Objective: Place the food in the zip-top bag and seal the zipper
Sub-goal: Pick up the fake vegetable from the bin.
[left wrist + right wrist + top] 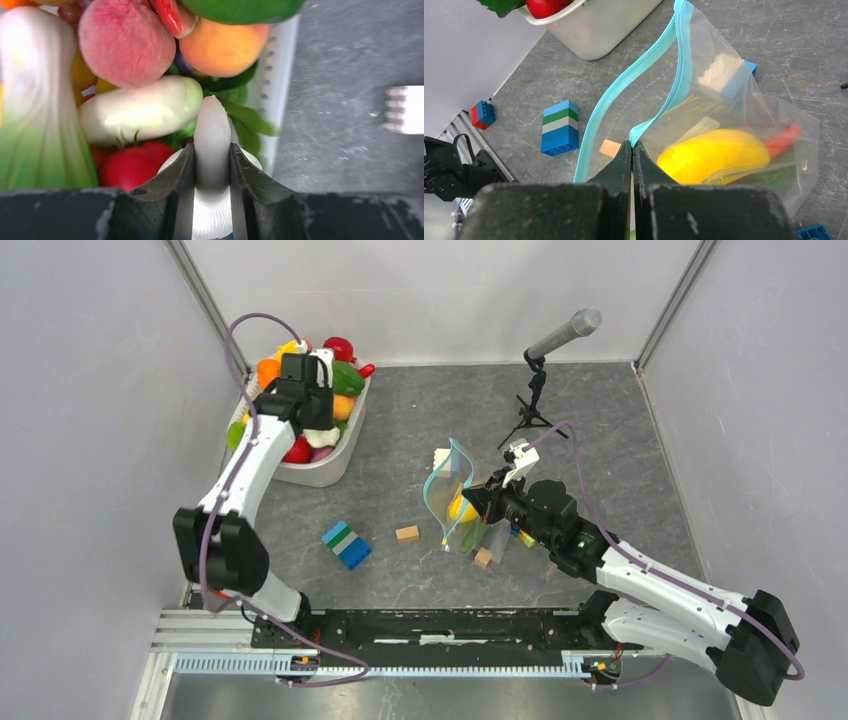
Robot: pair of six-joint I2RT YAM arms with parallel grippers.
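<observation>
left gripper point(212, 150) is down in the white tub point(277, 75), fingers pressed on both sides of a white stalk point(212, 122), maybe a mushroom, hard to tell this close. right gripper point(631, 147) is pinched tight on the zipper point(644, 56) of the zip-top bag point(774, 115), which stands open mid-table with a yellow food piece point(714, 155) inside.

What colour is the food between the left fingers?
The food is white; the left wrist view shows it best.
</observation>
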